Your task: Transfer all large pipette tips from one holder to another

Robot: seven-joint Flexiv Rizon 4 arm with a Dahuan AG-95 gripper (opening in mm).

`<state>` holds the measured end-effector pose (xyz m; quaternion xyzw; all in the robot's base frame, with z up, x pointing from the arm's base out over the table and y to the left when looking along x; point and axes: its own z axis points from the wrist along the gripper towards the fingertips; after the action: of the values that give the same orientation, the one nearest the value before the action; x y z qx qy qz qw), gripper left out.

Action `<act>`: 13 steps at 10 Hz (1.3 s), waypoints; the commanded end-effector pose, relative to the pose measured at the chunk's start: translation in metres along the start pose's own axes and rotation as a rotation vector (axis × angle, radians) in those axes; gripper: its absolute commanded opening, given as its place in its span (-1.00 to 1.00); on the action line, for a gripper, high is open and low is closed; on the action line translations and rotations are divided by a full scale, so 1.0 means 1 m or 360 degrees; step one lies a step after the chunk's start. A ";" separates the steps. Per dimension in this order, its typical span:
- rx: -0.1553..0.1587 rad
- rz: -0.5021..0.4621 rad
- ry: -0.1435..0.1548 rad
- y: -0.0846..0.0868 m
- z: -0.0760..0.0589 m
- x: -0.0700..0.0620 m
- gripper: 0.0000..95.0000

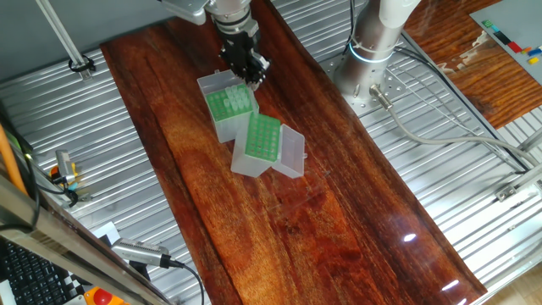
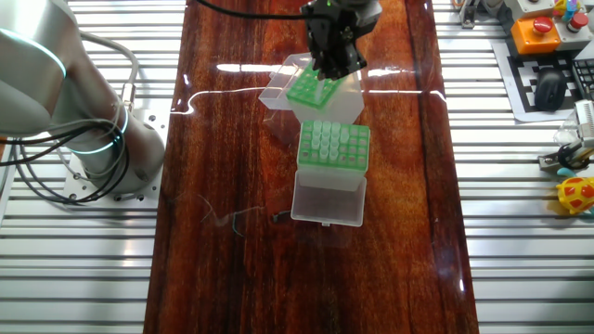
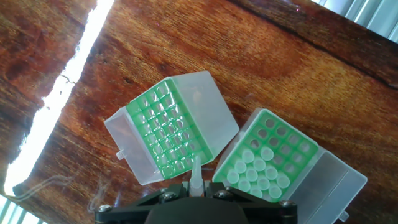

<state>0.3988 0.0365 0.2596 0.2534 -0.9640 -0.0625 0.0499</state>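
The clear-sided holder [image 2: 334,147] [image 1: 261,138] [image 3: 267,158] lies mid-board with its see-through lid [image 2: 328,199] open, and several large pipette tips [image 3: 258,171] stand in its green grid. The other clear-sided holder [image 3: 165,130] [image 2: 320,93] [image 1: 229,106] is beside it with its whitish lid [image 2: 283,83] open; the holes that show are empty. My gripper [image 3: 196,188] [image 1: 250,72] [image 2: 332,67] hangs over this box, shut on one pale tip [image 3: 196,174]. The tip points down at the near edge of the grid. Whether it touches a hole I cannot tell.
Both boxes rest on a dark wooden board [image 1: 339,229] laid over ribbed metal decking. The arm's base [image 1: 373,42] [image 2: 65,102] and its cables stand beside the board. A thin wire [image 2: 232,218] and a small dark piece [image 2: 277,218] lie near the clear lid.
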 end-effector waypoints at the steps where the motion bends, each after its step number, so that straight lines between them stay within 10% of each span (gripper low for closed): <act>1: -0.0002 0.0000 -0.0002 -0.001 0.001 -0.001 -1.00; 13: -0.0011 -0.0035 0.0070 0.006 -0.048 -0.005 -1.00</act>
<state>0.4051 0.0392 0.3089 0.2665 -0.9593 -0.0603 0.0716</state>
